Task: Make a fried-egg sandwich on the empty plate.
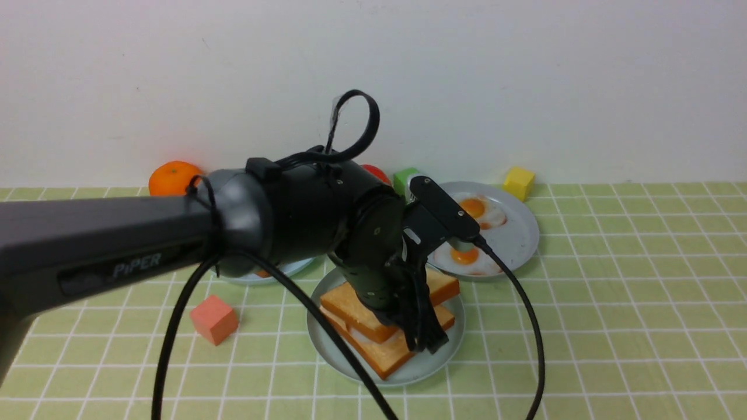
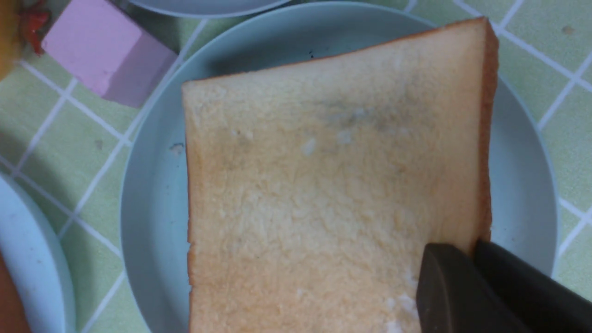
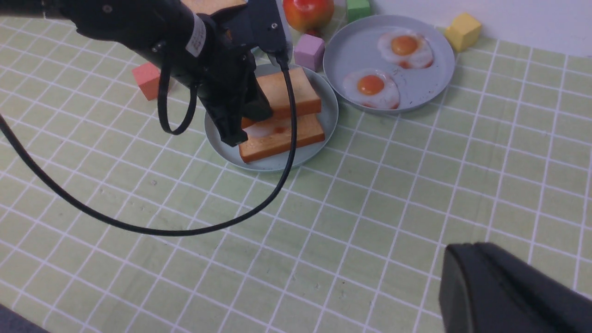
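The empty plate (image 1: 435, 363) is a pale mint round plate (image 3: 330, 111) that holds a toast slice (image 1: 385, 359) with a white fried egg (image 3: 266, 131) on it. A second toast slice (image 1: 344, 303) sits over the egg, offset toward the far side. My left gripper (image 1: 429, 341) is shut on that top slice's edge. The left wrist view shows the slice (image 2: 323, 185) filling the plate (image 2: 152, 208), with the left gripper (image 2: 471, 249) pinching its crust. My right gripper (image 3: 476, 247) is shut and holds nothing, above bare tablecloth well short of the plate.
A grey-blue plate (image 1: 519, 233) with two fried eggs (image 1: 478, 210) stands behind on the right. Another plate (image 1: 280, 271) lies partly hidden behind the left arm. Around them are an orange (image 1: 172, 178), a red cube (image 1: 214, 319), a green cube (image 1: 405, 178), a yellow cube (image 1: 519, 182) and a lilac cube (image 3: 309, 51).
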Controlling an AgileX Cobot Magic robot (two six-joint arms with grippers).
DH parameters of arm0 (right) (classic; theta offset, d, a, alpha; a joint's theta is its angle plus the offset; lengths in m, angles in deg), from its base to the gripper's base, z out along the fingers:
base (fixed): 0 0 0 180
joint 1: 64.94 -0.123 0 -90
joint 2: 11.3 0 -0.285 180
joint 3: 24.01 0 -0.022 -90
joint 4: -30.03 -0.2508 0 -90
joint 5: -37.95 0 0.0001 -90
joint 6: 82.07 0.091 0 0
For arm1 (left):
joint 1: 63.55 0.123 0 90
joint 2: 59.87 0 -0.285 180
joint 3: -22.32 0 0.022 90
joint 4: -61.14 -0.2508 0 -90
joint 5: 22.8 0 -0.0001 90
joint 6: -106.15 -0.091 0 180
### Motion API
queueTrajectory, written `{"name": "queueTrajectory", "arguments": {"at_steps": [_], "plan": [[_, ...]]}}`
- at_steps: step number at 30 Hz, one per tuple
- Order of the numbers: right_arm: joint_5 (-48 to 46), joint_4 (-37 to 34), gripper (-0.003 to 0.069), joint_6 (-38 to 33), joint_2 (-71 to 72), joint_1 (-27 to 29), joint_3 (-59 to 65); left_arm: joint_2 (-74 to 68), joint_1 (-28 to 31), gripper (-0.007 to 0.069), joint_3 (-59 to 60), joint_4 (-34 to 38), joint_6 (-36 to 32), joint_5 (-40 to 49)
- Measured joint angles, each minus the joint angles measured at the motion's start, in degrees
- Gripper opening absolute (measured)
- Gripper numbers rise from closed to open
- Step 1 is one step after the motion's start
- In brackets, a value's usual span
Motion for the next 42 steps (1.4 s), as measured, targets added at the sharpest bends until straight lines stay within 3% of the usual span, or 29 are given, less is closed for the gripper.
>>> {"name": "queueTrajectory", "arguments": {"at_steps": [7,17,23,25,28,31,32,33,38,42], "plan": [[0.0,-0.06,-0.0007,0.0,0.0,0.0,0.0,-1.42,0.0,0.0037,0.0,-0.11,-0.11,-0.05],[0.0,-1.09,-0.0006,0.0,0.0,0.0,0.0,-1.78,0.0,0.0309,0.0,2.12,-0.11,0.25],[0.0,-1.11,-0.0003,0.0,0.0,0.0,0.0,0.52,0.0,0.0365,0.0,5.78,-0.11,1.39],[0.0,-1.11,-0.0002,0.0,0.0,0.0,0.0,4.09,-0.03,0.0345,0.0,7.58,-0.11,2.68],[0.0,-1.11,0.0001,0.0,0.0,0.0,0.0,11.57,-0.21,0.0246,0.04,10.24,-0.11,3.18],[0.0,-1.11,0.0002,0.0,0.1,0.0,0.0,23.54,-0.55,0.006,0.29,12.91,-0.06,3.75],[0.0,-1.11,0.0002,0.0,0.1,0.0,0.0,24.36,-0.55,0.006,0.29,12.91,-0.06,3.75],[0.0,-1.11,0.0002,0.0,0.23,0.0,0.0,30.26,-0.61,-0.0008,1.56,13.57,-0.06,3.25],[0.0,0.1,0.0002,2.4,3.58,0.0,0.64,50.27,-0.61,-0.0013,13.27,14.61,-0.06,-2.61],[0.0,3.47,0.0002,7.38,9.79,0.0,5.05,68.17,-0.61,-0.0013,32.12,16.77,-0.06,-11.8]]}}
